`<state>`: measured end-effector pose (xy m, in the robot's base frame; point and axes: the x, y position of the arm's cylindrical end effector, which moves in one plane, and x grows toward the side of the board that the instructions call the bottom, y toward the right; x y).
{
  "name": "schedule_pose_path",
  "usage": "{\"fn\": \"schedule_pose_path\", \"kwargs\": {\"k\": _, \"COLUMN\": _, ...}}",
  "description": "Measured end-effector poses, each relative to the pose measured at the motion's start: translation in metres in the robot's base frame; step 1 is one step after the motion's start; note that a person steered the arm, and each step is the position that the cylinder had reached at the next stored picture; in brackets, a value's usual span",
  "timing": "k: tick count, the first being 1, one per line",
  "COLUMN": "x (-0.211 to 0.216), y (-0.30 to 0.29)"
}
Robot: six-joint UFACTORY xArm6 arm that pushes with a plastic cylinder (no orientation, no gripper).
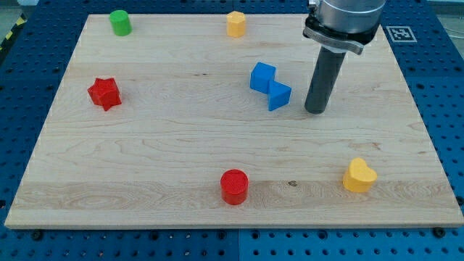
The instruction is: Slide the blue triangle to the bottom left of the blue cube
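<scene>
The blue cube (262, 76) sits a little right of the board's middle. The blue triangle (278, 95) touches the cube's lower right corner. My tip (315, 111) rests on the board just to the right of the blue triangle, a small gap apart from it. The rod rises from the tip to the arm's grey body at the view's top right.
A green cylinder (119, 22) and a yellow hexagonal block (235, 23) stand near the top edge. A red star (104, 93) is at the left. A red cylinder (234, 186) and a yellow heart (359, 175) lie near the bottom edge of the wooden board (145, 152).
</scene>
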<state>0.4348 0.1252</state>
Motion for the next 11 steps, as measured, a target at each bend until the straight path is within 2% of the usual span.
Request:
{"fn": "schedule_pose_path", "kwargs": {"k": 6, "x": -0.01, "y": -0.039}}
{"fn": "schedule_pose_path", "kwargs": {"k": 7, "x": 0.008, "y": -0.037}}
{"fn": "schedule_pose_path", "kwargs": {"k": 8, "x": 0.007, "y": -0.048}}
{"fn": "schedule_pose_path", "kwargs": {"k": 9, "x": -0.014, "y": -0.075}}
{"fn": "schedule_pose_path", "kwargs": {"k": 11, "x": -0.006, "y": -0.075}}
